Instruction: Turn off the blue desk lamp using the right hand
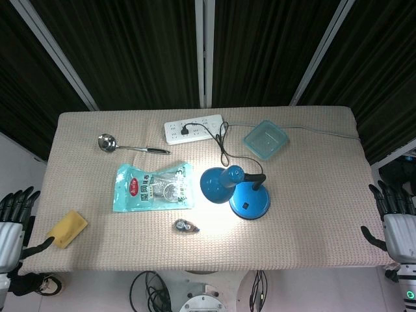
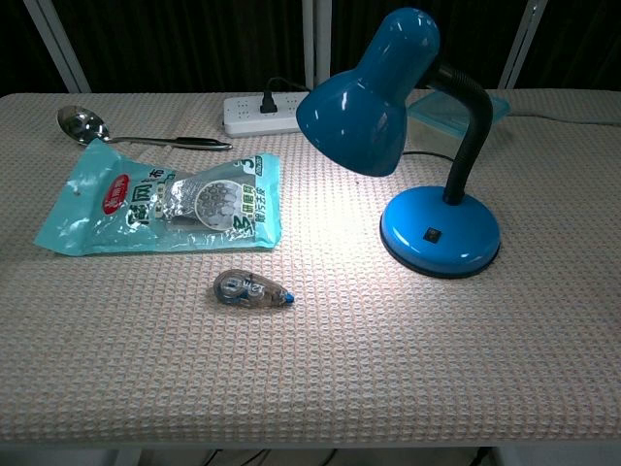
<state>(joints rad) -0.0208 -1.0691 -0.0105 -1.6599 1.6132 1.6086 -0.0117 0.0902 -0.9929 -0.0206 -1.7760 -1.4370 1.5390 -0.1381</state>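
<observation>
The blue desk lamp [image 1: 237,186] stands right of the table's middle and is lit, throwing a bright patch on the cloth. Its shade [image 2: 367,93] leans to the left on a black neck. The round base [image 2: 440,232] carries a small black switch [image 2: 430,234] on top. My right hand [image 1: 394,214] hangs open off the table's right edge, far from the lamp, its fingers apart and holding nothing. My left hand [image 1: 14,218] is open beyond the left edge. Neither hand appears in the chest view.
A white power strip [image 1: 194,129] with the lamp's plug lies at the back, next to a teal lidded box [image 1: 265,139]. A metal ladle [image 1: 123,145], a teal packet [image 1: 154,187], a small tape dispenser [image 1: 185,226] and a yellow sponge [image 1: 66,228] lie left of the lamp.
</observation>
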